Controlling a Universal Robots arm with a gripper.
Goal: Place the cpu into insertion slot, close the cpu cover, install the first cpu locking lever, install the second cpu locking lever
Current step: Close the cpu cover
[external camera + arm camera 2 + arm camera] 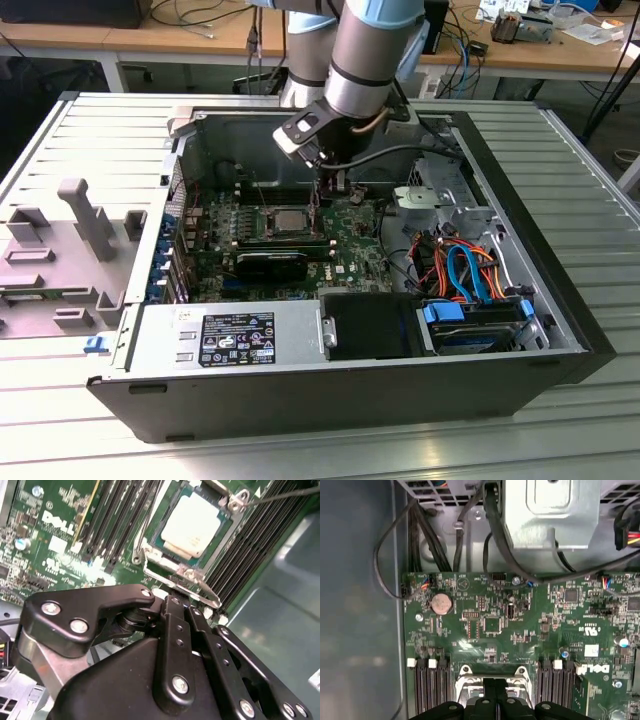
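Note:
The cpu [192, 527], a square chip with a silver-grey top, lies flat in the insertion slot [141, 550] on the green motherboard; it also shows in the exterior view [285, 222]. The thin silver cpu cover [195, 582] stands tilted up from the slot edge nearest my gripper; its frame also appears in the first wrist view [492, 672]. My gripper [182, 605] is shut, its black fingertips pressed together right at that raised cover edge [495, 700]. In the exterior view the gripper [325, 195] hangs just to the right of the socket. A thin wire locking lever [285, 495] sticks up beyond the socket.
Long black memory slots [125, 515] flank the socket on both sides. A black card [275, 262] lies in front of the socket. The power supply box [230, 335] and a drive bay with orange and blue cables [470, 280] fill the near side of the case. A grey fixture [80, 220] stands outside at the left.

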